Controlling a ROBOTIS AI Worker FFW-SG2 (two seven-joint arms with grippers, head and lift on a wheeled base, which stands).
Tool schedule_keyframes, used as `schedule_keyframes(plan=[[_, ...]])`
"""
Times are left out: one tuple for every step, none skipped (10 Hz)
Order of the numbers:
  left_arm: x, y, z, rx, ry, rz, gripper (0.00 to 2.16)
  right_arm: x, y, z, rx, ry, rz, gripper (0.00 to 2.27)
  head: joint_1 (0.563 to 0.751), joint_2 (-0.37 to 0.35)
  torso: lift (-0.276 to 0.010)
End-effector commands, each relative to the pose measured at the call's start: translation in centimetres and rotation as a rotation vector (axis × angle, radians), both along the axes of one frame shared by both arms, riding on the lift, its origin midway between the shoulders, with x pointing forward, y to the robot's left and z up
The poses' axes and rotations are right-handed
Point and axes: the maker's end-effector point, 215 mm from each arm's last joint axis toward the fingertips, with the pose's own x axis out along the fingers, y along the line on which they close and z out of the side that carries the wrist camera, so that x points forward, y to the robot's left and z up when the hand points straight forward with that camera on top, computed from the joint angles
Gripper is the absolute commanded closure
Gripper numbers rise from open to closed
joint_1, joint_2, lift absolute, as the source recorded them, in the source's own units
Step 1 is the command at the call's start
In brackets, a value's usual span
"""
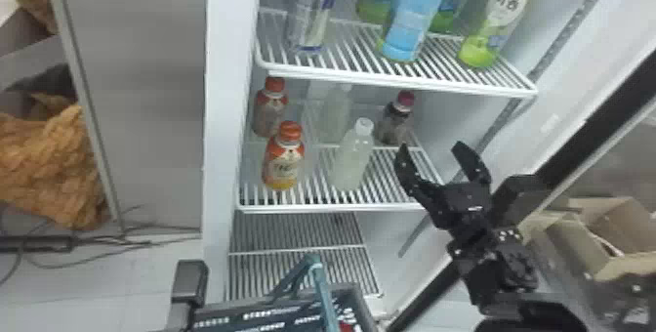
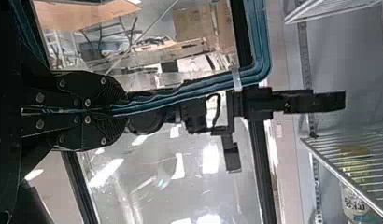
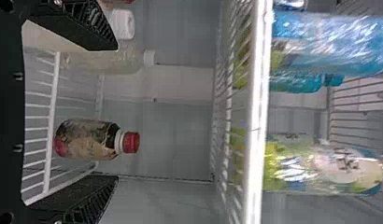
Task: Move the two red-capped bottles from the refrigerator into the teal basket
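the right gripper (image 1: 430, 149) is spread wide and empty near the right edge of the middle shelf (image 1: 332, 208), while the left gripper (image 2: 116, 111) pinches the teal basket's (image 1: 362, 299) handle. a dark red-capped bottle (image 1: 394, 123) stands toward that shelf's back right corner (two orange-red-capped bottles (image 1: 284, 165) line its left edge).

I see open space before the red-capped bottle (image 1: 394, 123); upper shelf (image 1: 400, 80) overhead, white-capped bottle (image 1: 350, 160) flanking left.
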Motion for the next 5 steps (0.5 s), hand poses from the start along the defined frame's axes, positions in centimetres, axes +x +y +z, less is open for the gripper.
schedule_keyframes(plan=[[0.0, 0.0, 0.0, -0.002, 0.001, -0.001, 1.11, 1.5, -1.1, -1.9, 0.015, 0.023, -0.017, 0.02, 0.695, -0.35, -0.228], [-0.1, -0.1, 0.1, -0.003, -0.001, -0.004, 1.11, 2.7, -1.4, -2.9, 0.026, 0.035, -0.019, 0.02, 0.695, -0.35, -0.228], [0.0, -0.1, 0.2, -0.007, 0.004, -0.003, 1.11, 4.1, -1.8, -3.9, 0.042, 0.051, -0.022, 0.02, 0.695, -0.35, -0.228], [-0.1, -0.2, 0.2, -0.007, 0.003, -0.007, 1.11, 5.3, -1.6, -4.6, 0.053, 0.065, -0.015, 0.02, 0.695, -0.35, -0.228], [-0.2, -0.2, 0.3, -0.009, 0.004, -0.009, 1.11, 6.2, -1.5, -5.0, 0.053, 0.073, -0.011, 0.02, 0.695, -0.35, -0.228]])
